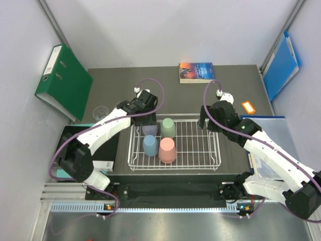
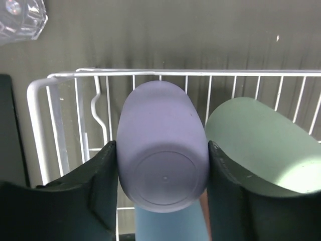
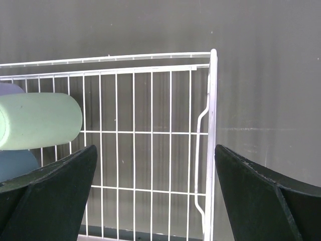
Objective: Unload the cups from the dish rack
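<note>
Your left claw (image 1: 148, 122) has closed around the lavender cup (image 2: 163, 150), a finger pressed to each side. The cup stands upside down in the far left corner of the dish rack (image 1: 200, 150) (the sage green cup (image 1: 168, 128) sits just beside it, so mind that side). This looks like the grasp step. Next, lift straight up past the rim, then carry it out to the surface (image 1: 235, 95). Your right claw (image 3: 155, 150) hangs wide open and empty over the rack's right end.

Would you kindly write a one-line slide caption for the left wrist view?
Left gripper clasps the inverted lavender cup in the rack, green cup beside it, glass cup outside.
</note>
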You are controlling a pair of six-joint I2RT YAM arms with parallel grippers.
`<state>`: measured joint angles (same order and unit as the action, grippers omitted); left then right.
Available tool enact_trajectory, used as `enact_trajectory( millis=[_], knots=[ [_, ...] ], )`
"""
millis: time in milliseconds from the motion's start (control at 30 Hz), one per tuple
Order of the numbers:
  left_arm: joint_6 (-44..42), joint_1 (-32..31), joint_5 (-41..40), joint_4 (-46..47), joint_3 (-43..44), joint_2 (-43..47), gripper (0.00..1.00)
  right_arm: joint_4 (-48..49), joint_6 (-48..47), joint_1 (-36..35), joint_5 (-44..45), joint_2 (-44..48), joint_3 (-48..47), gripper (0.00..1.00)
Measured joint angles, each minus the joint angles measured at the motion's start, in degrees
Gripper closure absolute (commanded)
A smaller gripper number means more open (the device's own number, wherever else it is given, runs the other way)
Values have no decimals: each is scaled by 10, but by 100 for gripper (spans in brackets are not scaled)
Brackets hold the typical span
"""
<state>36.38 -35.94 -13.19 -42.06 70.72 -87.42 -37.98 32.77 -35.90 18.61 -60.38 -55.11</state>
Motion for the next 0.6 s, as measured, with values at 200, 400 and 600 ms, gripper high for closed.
enact_trajectory(
  millis=[200, 400, 600],
  knots=[
    [-10, 0, -12, -31, 32, 0, 100, 0, 0, 0, 7, 0, 0, 0],
    [-14, 0, -23, -76, 134, 24, 100, -2, -2, 0, 9, -7, -8, 0],
    [1, 2, 10, -7, 137, 158, 100, 16, 4, 0, 8, -18, -31, 0]
  ],
)
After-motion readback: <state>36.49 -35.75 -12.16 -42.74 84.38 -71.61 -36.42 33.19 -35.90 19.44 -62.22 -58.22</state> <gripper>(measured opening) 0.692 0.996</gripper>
